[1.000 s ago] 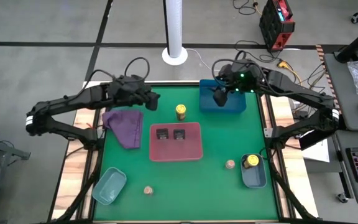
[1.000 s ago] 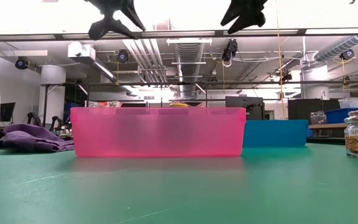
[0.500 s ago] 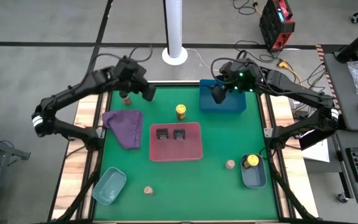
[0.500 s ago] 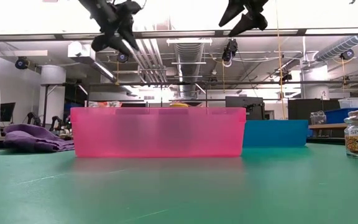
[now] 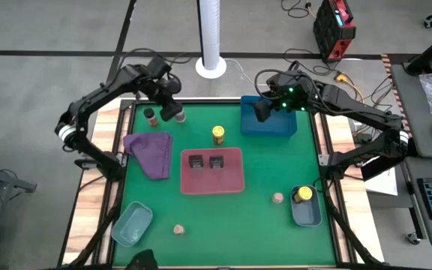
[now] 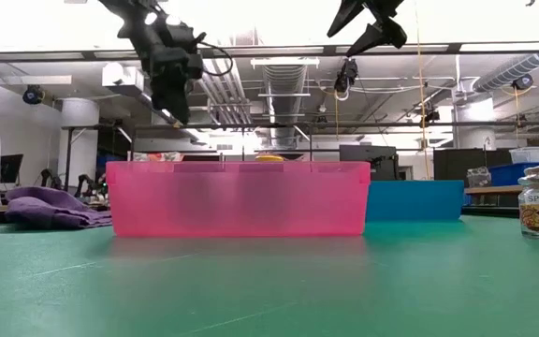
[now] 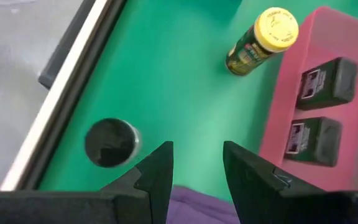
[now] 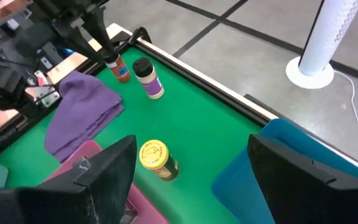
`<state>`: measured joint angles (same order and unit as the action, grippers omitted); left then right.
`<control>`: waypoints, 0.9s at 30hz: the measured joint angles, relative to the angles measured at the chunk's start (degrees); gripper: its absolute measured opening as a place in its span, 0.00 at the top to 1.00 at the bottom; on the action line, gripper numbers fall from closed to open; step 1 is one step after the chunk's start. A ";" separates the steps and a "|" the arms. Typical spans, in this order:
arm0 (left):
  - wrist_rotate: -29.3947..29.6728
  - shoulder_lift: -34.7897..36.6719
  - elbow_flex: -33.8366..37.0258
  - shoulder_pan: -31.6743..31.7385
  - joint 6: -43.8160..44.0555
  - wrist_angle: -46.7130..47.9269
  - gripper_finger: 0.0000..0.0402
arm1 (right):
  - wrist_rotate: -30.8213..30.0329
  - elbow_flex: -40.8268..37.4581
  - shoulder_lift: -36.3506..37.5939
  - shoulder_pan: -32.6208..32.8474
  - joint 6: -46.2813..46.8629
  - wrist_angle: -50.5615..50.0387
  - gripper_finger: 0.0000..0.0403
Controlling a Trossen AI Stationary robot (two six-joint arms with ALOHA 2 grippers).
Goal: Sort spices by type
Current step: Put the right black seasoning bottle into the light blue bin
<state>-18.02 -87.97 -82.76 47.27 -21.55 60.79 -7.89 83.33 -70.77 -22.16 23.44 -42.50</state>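
My left gripper [image 5: 175, 114] hangs over the table's far left corner, pointing steeply down, narrowly open with bare mat between its fingers [image 7: 197, 149]. Two shakers stand there: a brownish one [image 5: 151, 118] to its left, and a dark-capped one [image 7: 110, 142] beside a finger. My right gripper [image 5: 263, 112] hovers open and empty above the blue tray [image 5: 276, 129]. Two black tins [image 5: 205, 161] lie in the red tray [image 5: 235, 176]. One yellow-capped jar [image 5: 218, 135] stands on the mat, another [image 5: 302, 195] in the grey-blue tray [image 5: 306, 214]. Two tan jars [image 5: 277, 198] [image 5: 178, 229] stand near the front.
A purple cloth [image 5: 150, 152] lies at the left, near the left gripper. A pale teal tray [image 5: 132, 223] sits at the near left corner. The table's raised far edge [image 7: 73, 74] runs close by the shakers. Open mat lies between the red tray and the front edge.
My left gripper has swung toward the table's far left corner, sunk and rolled about its own axis; the brownish shaker it hid now shows. My right gripper has stayed above the blue tray, rolled a little and opened wider.
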 joint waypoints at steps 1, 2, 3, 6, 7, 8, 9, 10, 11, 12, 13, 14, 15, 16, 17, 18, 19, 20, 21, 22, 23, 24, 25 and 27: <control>-0.43 -0.14 0.00 0.47 -1.36 -0.24 0.69 | -0.10 0.00 -0.08 -0.02 0.57 -0.04 0.26; -0.87 -0.23 0.00 0.85 -2.87 -0.63 0.69 | -0.12 0.00 -0.11 0.00 1.02 -0.06 0.26; -1.06 -0.30 0.00 1.27 -4.44 -1.04 0.69 | -0.18 0.00 -0.20 0.00 1.24 -0.06 0.26; -2.46 -0.58 0.00 2.57 -9.53 -1.53 0.69 | -0.30 0.00 -0.55 0.10 2.10 -0.09 0.26; -3.90 -0.74 0.00 3.04 -11.09 -1.52 0.69 | -0.67 0.00 -0.63 0.11 2.13 -0.15 0.27; -5.88 -0.88 0.00 3.60 -12.34 -1.53 0.69 | -1.30 0.00 -0.76 0.11 2.13 -0.13 0.27; -7.81 -1.05 0.00 4.10 -13.36 -1.59 0.69 | -1.55 0.00 -0.82 0.11 2.15 -0.08 0.28; -9.33 -1.26 0.00 4.57 -14.17 -1.65 0.69 | -1.61 0.00 -0.84 0.11 2.33 -0.09 0.28; -9.80 -1.48 0.00 4.93 -14.89 -1.68 0.69 | -1.69 0.00 -0.87 0.11 2.49 -0.11 0.28; -9.67 -1.71 0.00 5.36 -15.61 -1.66 0.69 | -1.77 0.00 -0.96 0.11 2.51 -0.09 0.29; -9.48 -2.02 0.00 5.82 -16.41 -1.66 0.69 | -1.87 0.00 -1.15 0.11 2.51 -0.05 0.29; -9.48 -2.40 0.02 6.16 -16.98 -1.70 0.69 | -2.20 0.00 -1.27 0.11 2.53 -0.03 0.29; -9.52 -2.81 0.02 6.46 -17.16 -1.89 0.69 | -2.26 0.00 -1.41 0.11 2.53 -0.10 0.29; -9.57 -3.26 0.02 6.79 -17.12 -2.24 0.69 | -2.26 0.00 -1.60 0.11 2.53 -0.10 0.29; -9.56 -3.72 0.02 6.92 -17.04 -2.44 0.69 | -2.28 0.00 -1.78 0.11 2.53 -0.07 0.28; -9.52 -4.22 0.02 6.98 -16.99 -2.37 0.69 | -2.29 0.00 -1.87 0.11 2.56 -0.09 0.28; -9.53 -4.76 0.03 6.98 -16.99 -2.34 0.69 | -2.33 0.00 -2.01 0.11 2.56 -0.11 0.27; -9.54 -5.29 0.04 6.97 -16.99 -2.40 0.69 | -2.33 0.00 -2.12 0.14 2.54 -0.13 0.26; -9.55 -5.79 0.07 6.94 -16.99 -2.57 0.69 | -2.33 0.00 -2.20 0.14 2.56 -0.17 0.26; -9.53 -6.34 0.07 6.90 -17.02 -2.93 0.69 | -2.33 0.00 -2.27 0.14 2.63 -0.24 0.25; -9.53 -6.85 0.07 6.90 -17.18 -3.34 0.69 | -2.33 0.00 -2.41 0.14 2.67 -0.24 0.24; -9.50 -7.31 0.07 6.92 -17.27 -3.85 0.68 | -2.33 0.00 -2.43 0.14 2.70 -0.23 0.24; -9.49 -7.71 0.07 6.95 -17.34 -4.37 0.67 | -2.33 0.00 -2.44 0.14 2.71 -0.24 0.24; -9.45 -8.28 0.09 6.96 -17.46 -5.44 0.65 | -2.33 0.00 -2.44 0.14 2.73 -0.25 0.23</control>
<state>-27.48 -96.24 -82.67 54.23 -39.01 55.35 -10.22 83.33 -73.21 -22.02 26.17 -42.76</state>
